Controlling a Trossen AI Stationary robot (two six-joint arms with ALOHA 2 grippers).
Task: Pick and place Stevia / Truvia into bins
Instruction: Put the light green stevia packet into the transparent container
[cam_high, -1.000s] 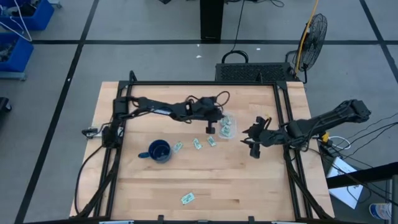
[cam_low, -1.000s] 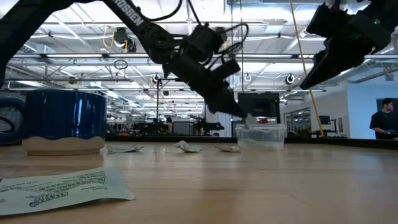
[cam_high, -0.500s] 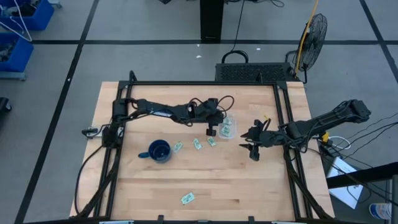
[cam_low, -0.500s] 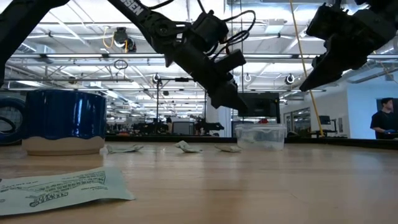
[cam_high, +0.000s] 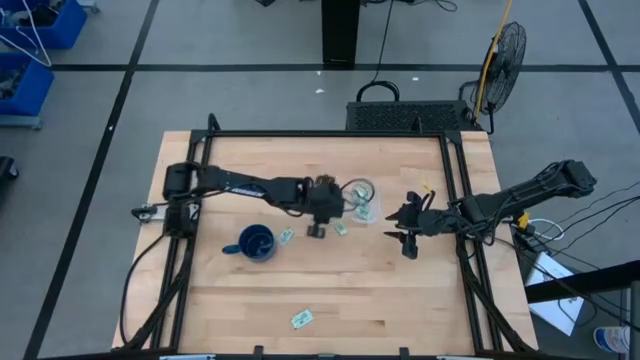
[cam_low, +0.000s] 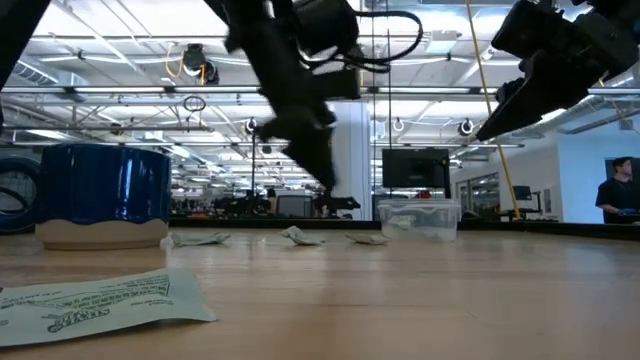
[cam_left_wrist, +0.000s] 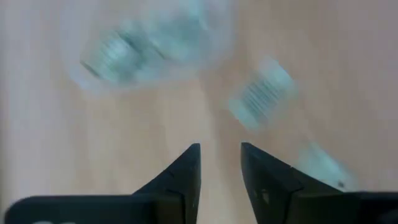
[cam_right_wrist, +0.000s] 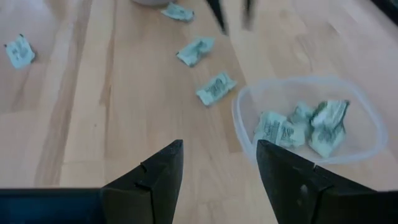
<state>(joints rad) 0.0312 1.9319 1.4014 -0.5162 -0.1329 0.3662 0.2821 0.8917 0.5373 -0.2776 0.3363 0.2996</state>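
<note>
Lying flat: pale green-white packets (cam_right_wrist: 216, 88) | clear bin (cam_right_wrist: 309, 118) holds several | both jaws spread, empty

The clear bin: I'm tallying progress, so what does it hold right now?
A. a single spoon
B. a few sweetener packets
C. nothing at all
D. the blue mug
B. The right wrist view shows several crumpled green and white packets lying inside the clear bin, while other packets lie outside it on the table.
</note>
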